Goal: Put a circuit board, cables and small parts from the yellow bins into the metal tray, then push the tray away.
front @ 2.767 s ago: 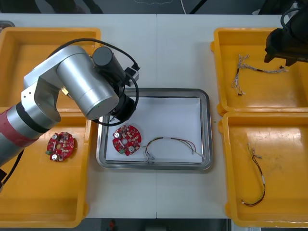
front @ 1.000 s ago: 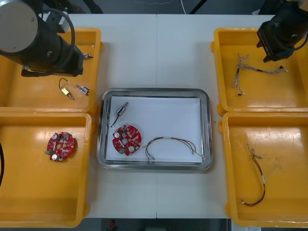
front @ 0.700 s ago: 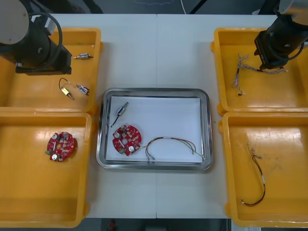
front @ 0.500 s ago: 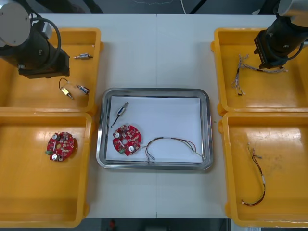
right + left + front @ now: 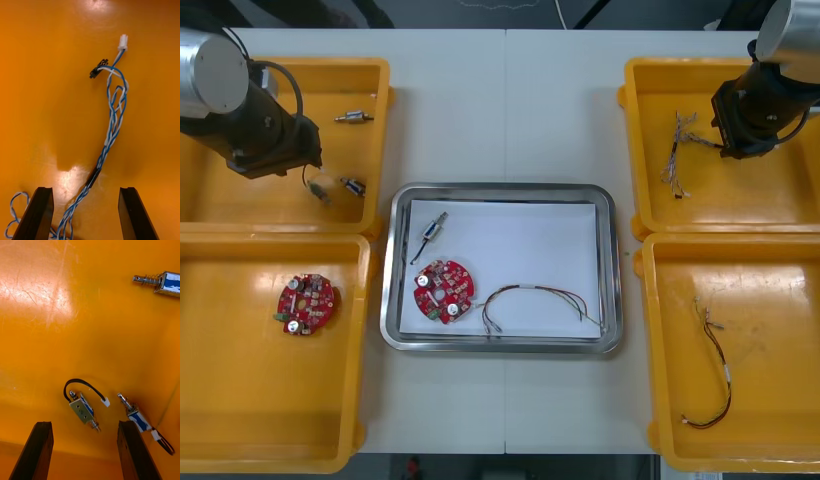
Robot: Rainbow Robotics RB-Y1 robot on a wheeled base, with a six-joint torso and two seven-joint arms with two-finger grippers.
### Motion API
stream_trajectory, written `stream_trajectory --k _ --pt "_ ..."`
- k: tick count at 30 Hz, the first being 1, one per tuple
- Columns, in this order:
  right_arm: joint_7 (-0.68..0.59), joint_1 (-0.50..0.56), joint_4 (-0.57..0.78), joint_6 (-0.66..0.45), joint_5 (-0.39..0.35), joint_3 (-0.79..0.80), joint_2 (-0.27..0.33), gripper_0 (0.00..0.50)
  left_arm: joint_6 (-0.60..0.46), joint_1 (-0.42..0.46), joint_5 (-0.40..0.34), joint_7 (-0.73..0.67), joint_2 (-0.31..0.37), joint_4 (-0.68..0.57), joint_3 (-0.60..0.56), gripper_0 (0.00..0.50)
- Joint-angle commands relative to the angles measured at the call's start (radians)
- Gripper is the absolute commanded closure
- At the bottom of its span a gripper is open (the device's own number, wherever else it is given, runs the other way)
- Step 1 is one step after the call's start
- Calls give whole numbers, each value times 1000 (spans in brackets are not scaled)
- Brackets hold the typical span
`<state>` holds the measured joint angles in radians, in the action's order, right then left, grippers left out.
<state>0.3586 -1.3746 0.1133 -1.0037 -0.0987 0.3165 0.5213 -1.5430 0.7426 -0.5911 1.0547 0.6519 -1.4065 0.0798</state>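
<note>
Centrally, we see the metal tray (image 5: 500, 188) holding a circuit board (image 5: 444, 290). Our right gripper (image 5: 84, 195) gapes above the far right yellow bin (image 5: 720, 200), the twisted blue and white cable (image 5: 112, 127) running between its fingers. Our left gripper (image 5: 83, 429) gapes too, a small metal part (image 5: 82, 410) just beyond its fingertips.

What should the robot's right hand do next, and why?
Probably lower the right gripper and close its jaws on the twisted blue and white cable: the jaws stand open with the cable between them, and the metal tray holds none yet. The left gripper hovers open over small metal parts.
</note>
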Motion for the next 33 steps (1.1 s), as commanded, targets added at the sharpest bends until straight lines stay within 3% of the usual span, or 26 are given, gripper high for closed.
stream_trajectory --k 1,8,19,20,21,22,23,29,33 --pt "-50 15 16 22 -12 6 -15 0 72 0 -6 -65 35 44 69 0" --pt "-66 40 17 43 -19 7 -26 0 152 0 -1 -68 35 106 144 0" --pt "-75 84 29 63 -50 7 -47 0 179 -29 -1 -58 35 118 156 0" --pt "-76 89 32 63 -55 6 -47 0 182 -34 1 -56 35 116 156 49" --pt "-76 95 32 63 -59 7 -49 0 185 -35 2 -54 35 116 156 323" --pt "-76 97 32 63 -58 6 -49 0 185 -35 4 -54 35 116 156 435" --pt "-75 100 32 65 -56 6 -49 0 184 -35 4 -54 37 116 156 500" --pt "-70 111 35 65 -65 -17 -53 0 170 -35 5 -54 40 95 144 500" --pt "-75 111 35 65 -65 -17 -60 0 78 -34 1 -47 51 24 78 500"
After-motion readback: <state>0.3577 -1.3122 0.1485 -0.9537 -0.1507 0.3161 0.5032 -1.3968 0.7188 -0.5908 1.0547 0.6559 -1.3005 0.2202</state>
